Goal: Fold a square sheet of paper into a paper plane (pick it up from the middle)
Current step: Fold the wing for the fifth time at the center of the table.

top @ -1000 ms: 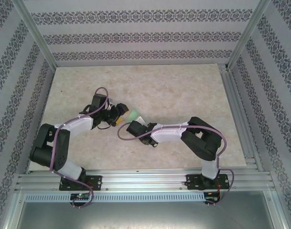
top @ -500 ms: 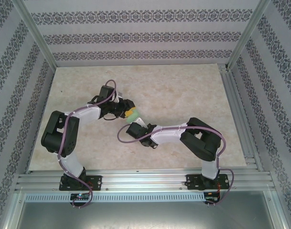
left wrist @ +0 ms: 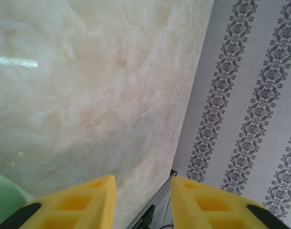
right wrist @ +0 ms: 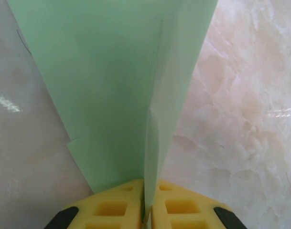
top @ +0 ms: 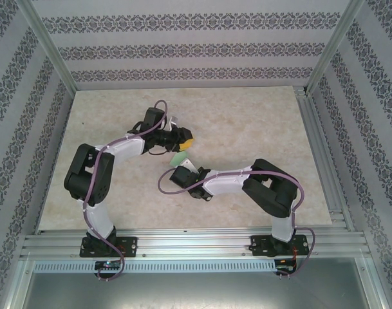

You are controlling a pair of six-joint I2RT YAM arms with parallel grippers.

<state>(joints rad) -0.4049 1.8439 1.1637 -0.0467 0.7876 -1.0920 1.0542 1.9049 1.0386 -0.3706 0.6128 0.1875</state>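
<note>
Two thin layers of light, floppy green paper (right wrist: 112,86) sit pinched at their fold in the right gripper (right wrist: 147,188) above the middle of the table (right wrist: 241,119), the left gripper (left wrist: 143,183) beside it parted and empty; a second hold seems safest along the stiffer crease.

The left arm (top: 115,153) and the right arm (top: 229,178) look alike: white shells between black joints, on a flat black base (top: 276,245). A thin purple cable (top: 160,182) runs along each. The left pincer (left wrist: 143,181) and the right pincer (right wrist: 148,185) have yellow fingers (left wrist: 80,205) with square hollows and black backs.
</note>
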